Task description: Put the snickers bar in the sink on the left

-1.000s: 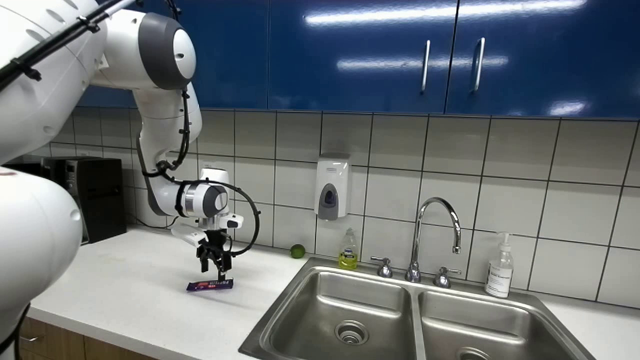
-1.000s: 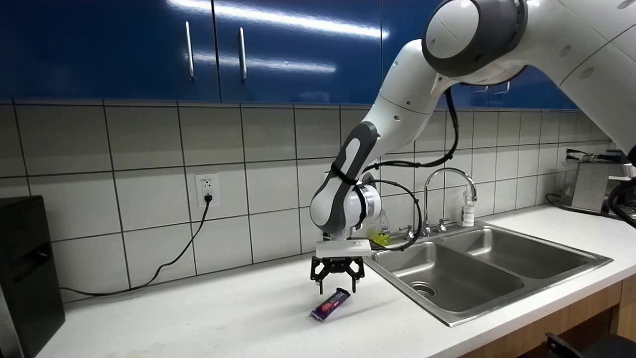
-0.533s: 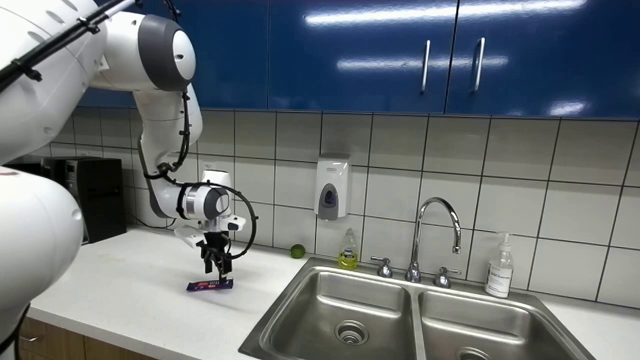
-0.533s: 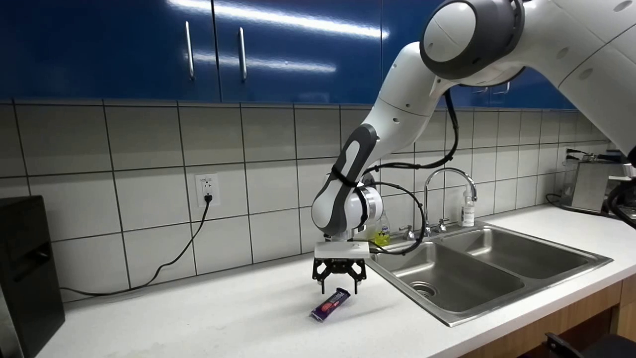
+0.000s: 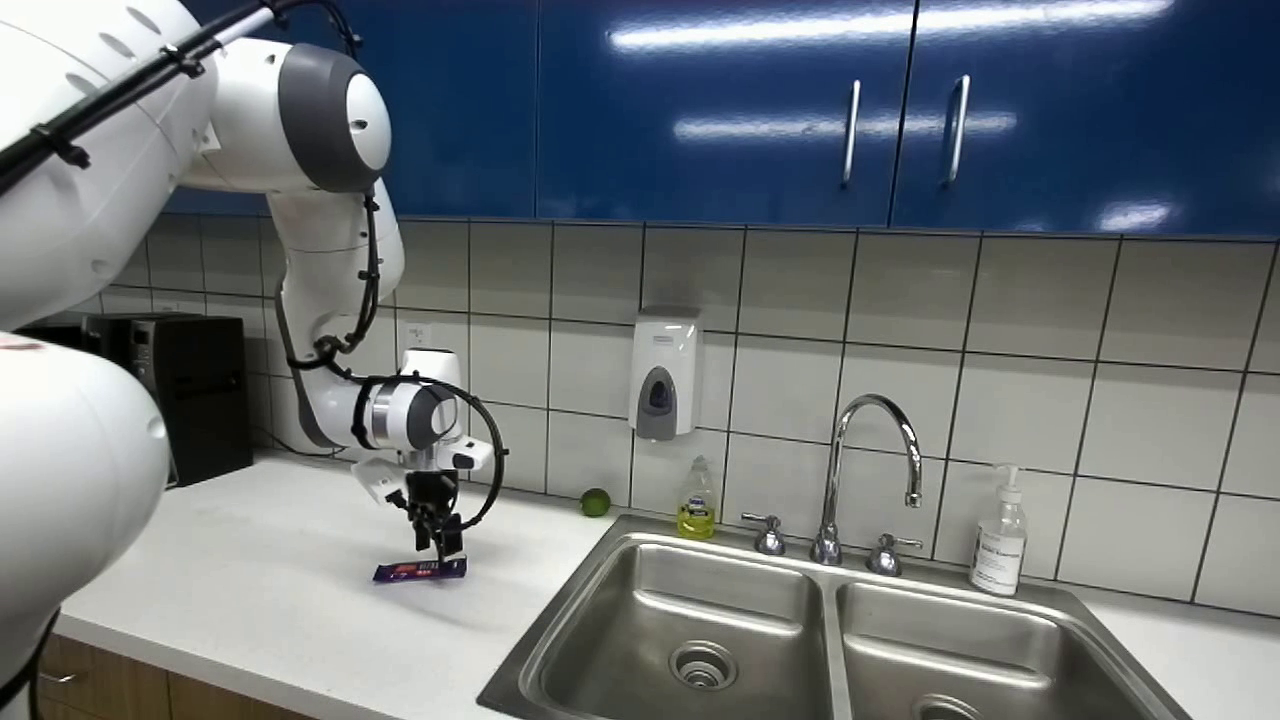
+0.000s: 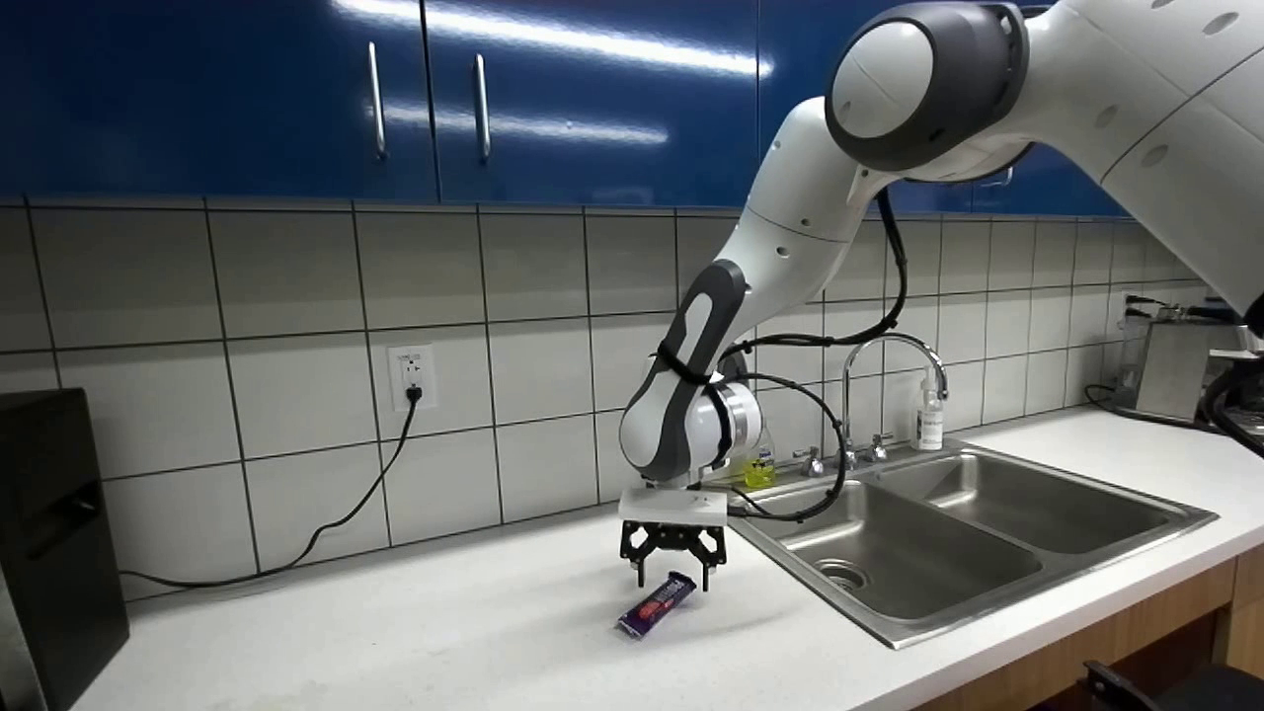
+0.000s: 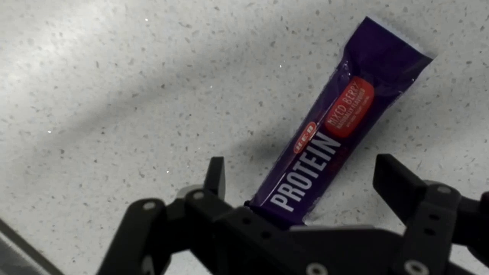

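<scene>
Where "PROTEIN" shows, the bar (image 7: 331, 138) is purple.

The bar (image 7: 332, 141) is purple with white lettering and a red patch; the pincer (image 6: 672, 578) black; the surface (image 7: 133, 145) white, flecked with grey; the cupboards (image 5: 780, 90) blue.

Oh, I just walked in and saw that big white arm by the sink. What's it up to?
A white-and-grey robot arm has its black two-fingered gripper open by one end of a purple-wrapped protein bar lying on the speckled white countertop. In the wrist view, the fingers show on either side of the bar, not closed on it. The job is apparently to put it into the left basin of the stainless-steel double sink, which hasn't happened yet.
</scene>
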Available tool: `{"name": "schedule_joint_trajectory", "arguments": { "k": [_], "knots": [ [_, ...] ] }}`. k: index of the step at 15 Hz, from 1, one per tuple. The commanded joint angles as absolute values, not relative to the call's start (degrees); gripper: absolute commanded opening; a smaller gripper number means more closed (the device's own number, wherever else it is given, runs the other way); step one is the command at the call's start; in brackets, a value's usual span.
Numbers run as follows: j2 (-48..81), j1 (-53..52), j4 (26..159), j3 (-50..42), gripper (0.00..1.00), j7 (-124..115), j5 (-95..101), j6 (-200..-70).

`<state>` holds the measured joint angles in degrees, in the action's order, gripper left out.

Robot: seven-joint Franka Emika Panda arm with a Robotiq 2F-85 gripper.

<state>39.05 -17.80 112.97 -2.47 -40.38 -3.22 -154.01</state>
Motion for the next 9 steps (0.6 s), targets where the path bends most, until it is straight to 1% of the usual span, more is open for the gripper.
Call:
{"name": "schedule_joint_trajectory", "arguments": {
  "k": [1,9],
  "knots": [
    [40.44,-19.12,111.49,-3.80,1.00,-43.38,-4.15,-155.05],
    [42.85,-19.55,108.29,-3.64,1.00,-46.16,-4.24,-154.36]
  ]
}}
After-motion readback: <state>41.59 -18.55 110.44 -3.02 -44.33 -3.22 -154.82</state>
